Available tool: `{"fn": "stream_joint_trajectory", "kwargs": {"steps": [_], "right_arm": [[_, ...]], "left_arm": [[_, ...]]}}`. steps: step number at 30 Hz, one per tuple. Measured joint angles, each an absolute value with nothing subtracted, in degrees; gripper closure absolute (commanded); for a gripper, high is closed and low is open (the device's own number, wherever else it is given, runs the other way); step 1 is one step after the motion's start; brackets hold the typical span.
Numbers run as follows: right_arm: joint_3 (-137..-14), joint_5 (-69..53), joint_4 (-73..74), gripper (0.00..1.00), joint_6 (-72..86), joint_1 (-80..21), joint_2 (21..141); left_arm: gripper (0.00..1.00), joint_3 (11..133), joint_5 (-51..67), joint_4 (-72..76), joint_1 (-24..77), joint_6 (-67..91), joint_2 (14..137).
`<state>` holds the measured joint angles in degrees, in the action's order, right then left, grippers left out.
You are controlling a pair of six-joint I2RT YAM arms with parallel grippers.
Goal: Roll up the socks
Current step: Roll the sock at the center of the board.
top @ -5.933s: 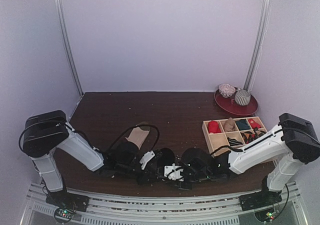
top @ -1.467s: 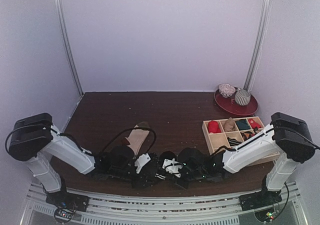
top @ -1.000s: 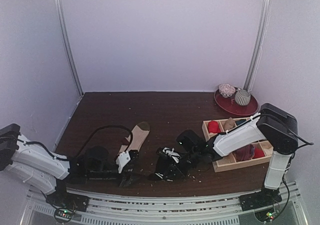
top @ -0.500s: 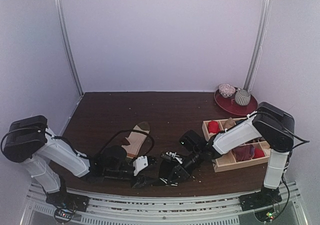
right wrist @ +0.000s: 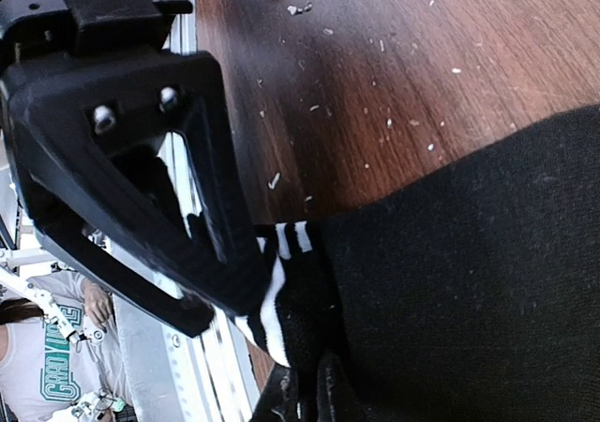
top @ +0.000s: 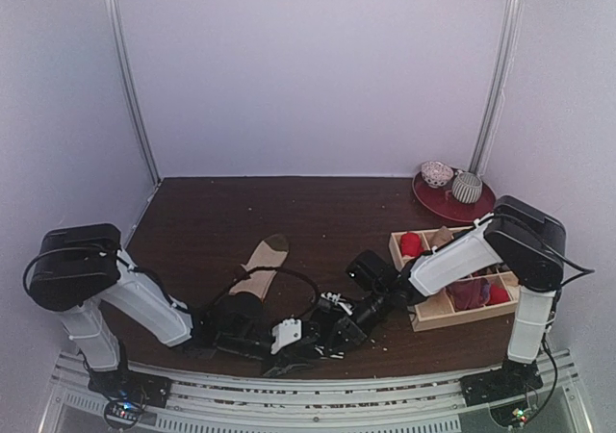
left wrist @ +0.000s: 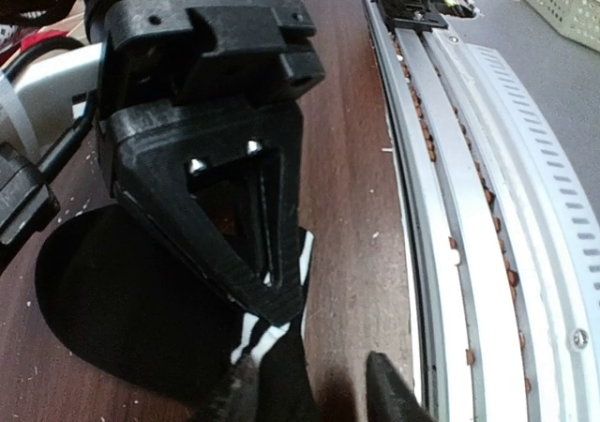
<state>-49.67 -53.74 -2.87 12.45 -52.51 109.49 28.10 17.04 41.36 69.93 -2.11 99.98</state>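
Note:
The short black sock (top: 325, 329) with white cuff stripes lies near the table's front edge. Its cuff shows in the left wrist view (left wrist: 281, 352) and the right wrist view (right wrist: 309, 295). My right gripper (top: 337, 325) (right wrist: 314, 399) is shut on the cuff, its fingers pressed close together. My left gripper (top: 300, 344) (left wrist: 319, 399) is open, facing the right gripper head on. The cuff end lies between its fingers, against the left one. The long tan sock (top: 262, 263) with a brown toe lies flat behind the left gripper, untouched.
A wooden compartment box (top: 416, 279) with small rolled bundles stands at the right, under the right arm. A red plate (top: 476, 210) with two patterned balls sits at the back right. The metal rail (left wrist: 487, 216) runs along the front edge, close beside the left gripper.
My left arm has swung back in from the left and moved right, bringing its open gripper up to the black sock's cuff. The right gripper keeps hold of the sock, barely moved.

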Motion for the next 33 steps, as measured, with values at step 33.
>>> {"fn": "stream_joint_trajectory", "kwargs": {"steps": [33], "right_arm": [[-40.45, -44.25, -7.86, 0.75, 11.49, -52.16, 96.82]], "left_arm": [[1.00, 31.70, 12.08, 37.98, 69.91, 19.16, 103.77]]}}
